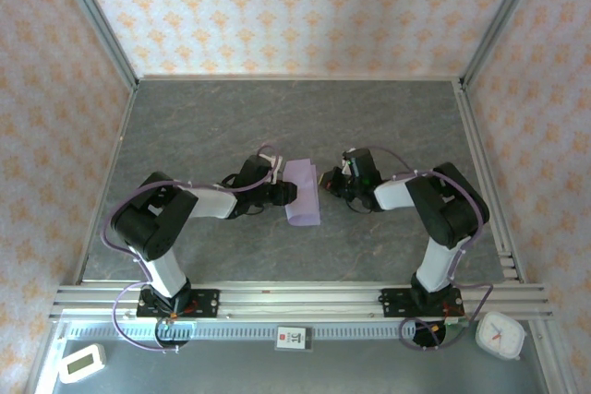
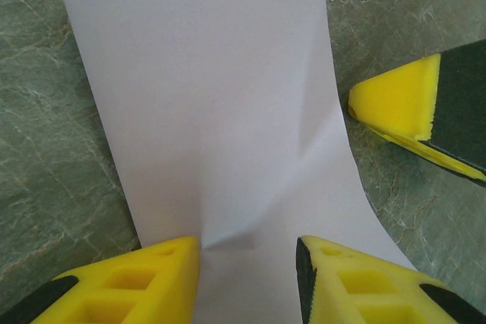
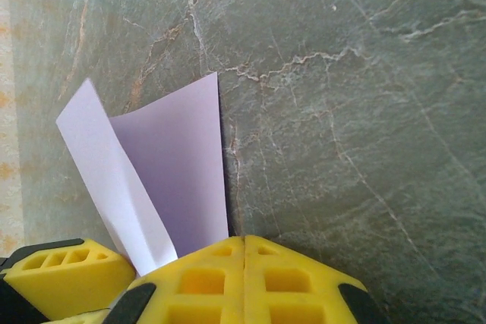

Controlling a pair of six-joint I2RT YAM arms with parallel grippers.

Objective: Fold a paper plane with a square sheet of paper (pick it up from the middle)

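I am holding my left fingers apart over one end of the sheet. One yellow tip is sitting on each side of a strip of it, and the paper is puckering into a small crease beside one tip. My right fingers are pressing tight together, tip against tip, right at the sheet's opposite edge. I cannot tell whether that edge is caught between them.

The sheet is lying in the middle of the tabletop, between my two wrists, and it is not resting flat. Seen from my right wrist, one side is rising off the surface as a pale flap, with a shadowed panel leaning beside it. Seen from my left wrist, it is curving gently away from me, with a faint dent line running along its length. It is thin, matte and plain pale lilac, with no print.

The tabletop is looking like grey-green marbled stone, threaded with pale and rusty veins. My fingers are showing as yellow wedge-shaped blocks with square hollows, backed in black. The walls around me are wearing cream paper with an orange floral print. A ribbed metal rail is carrying both arm bases along the near edge.
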